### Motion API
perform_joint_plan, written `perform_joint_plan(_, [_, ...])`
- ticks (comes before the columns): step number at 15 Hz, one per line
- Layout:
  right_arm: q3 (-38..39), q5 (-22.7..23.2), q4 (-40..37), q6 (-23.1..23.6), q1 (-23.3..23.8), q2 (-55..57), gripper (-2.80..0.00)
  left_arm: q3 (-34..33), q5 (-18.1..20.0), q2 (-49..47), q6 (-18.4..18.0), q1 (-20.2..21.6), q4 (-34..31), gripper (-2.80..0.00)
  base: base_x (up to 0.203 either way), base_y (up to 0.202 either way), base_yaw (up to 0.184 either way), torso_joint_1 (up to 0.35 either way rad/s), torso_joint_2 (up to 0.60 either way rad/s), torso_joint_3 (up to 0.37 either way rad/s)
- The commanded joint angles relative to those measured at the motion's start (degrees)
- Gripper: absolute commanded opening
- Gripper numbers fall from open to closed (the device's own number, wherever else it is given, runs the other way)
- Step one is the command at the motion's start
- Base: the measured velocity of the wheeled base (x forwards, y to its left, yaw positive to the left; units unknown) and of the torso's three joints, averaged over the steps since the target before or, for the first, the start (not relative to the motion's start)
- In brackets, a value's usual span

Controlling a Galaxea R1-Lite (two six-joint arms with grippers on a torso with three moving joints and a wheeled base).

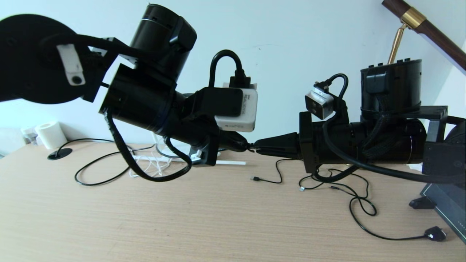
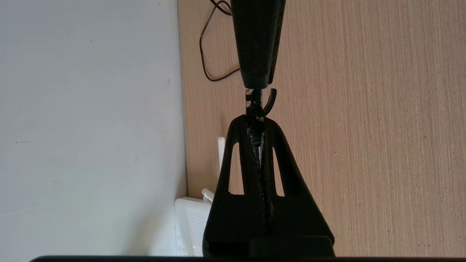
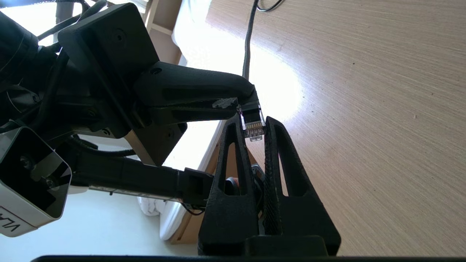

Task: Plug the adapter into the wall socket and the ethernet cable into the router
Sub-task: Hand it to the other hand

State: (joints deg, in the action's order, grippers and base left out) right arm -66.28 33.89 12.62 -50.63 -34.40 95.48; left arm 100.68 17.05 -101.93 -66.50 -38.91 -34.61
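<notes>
Both grippers meet in mid-air over the wooden table (image 1: 204, 222). My left gripper (image 1: 244, 145) (image 2: 255, 118) is shut on the black boot of the ethernet cable (image 3: 248, 54) just behind its plug. My right gripper (image 1: 256, 148) (image 3: 253, 125) faces it tip to tip, shut on the clear plug tip (image 3: 253, 127). The cable's slack loops over the table to a black round disc (image 1: 59, 154). The white router (image 2: 191, 225) lies against the wall under the left arm, with one antenna (image 1: 233, 162) flat on the table. The adapter and the wall socket are out of view.
Thin black cables with small plugs (image 1: 267, 180) (image 1: 360, 205) trail across the table's right half, ending in a black plug (image 1: 435, 233). A tangle of white cord (image 1: 153, 163) lies by the router. A paper roll (image 1: 51, 134) stands at the far left, a dark panel (image 1: 446, 203) at the right edge.
</notes>
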Motion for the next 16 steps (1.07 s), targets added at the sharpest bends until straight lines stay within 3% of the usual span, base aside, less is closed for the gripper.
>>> perform_joint_plan(1, [0.0,0.1,0.1,-0.3,0.0,0.1,-2.80,0.0,0.2,0.2,-0.3,0.0,-0.5,-2.80,0.000,0.000,0.000,0.000,0.00,0.000])
perform_joint_plan(2, [0.0,0.1,0.1,-0.3,0.0,0.1,-2.80,0.0,0.2,0.2,-0.3,0.0,-0.5,0.00,0.000,0.000,0.000,0.000,0.00,0.000])
perform_joint_plan(8, [0.0,-0.1,0.1,-0.4,0.0,-0.2,-2.80,-2.2,0.1,2.5,-0.4,0.0,0.1,0.00,0.000,0.000,0.000,0.000,0.00,0.000])
perform_joint_plan(10, [-0.4,0.0,0.1,-3.3,0.3,-1.6,-2.80,-5.8,0.0,6.7,-0.8,0.3,0.9,0.00,0.000,0.000,0.000,0.000,0.00,0.000])
perform_joint_plan(16, [-7.9,5.5,-0.2,-17.9,1.6,1.9,-2.80,-24.8,2.6,20.0,-1.0,4.9,22.3,0.00,0.000,0.000,0.000,0.000,0.00,0.000])
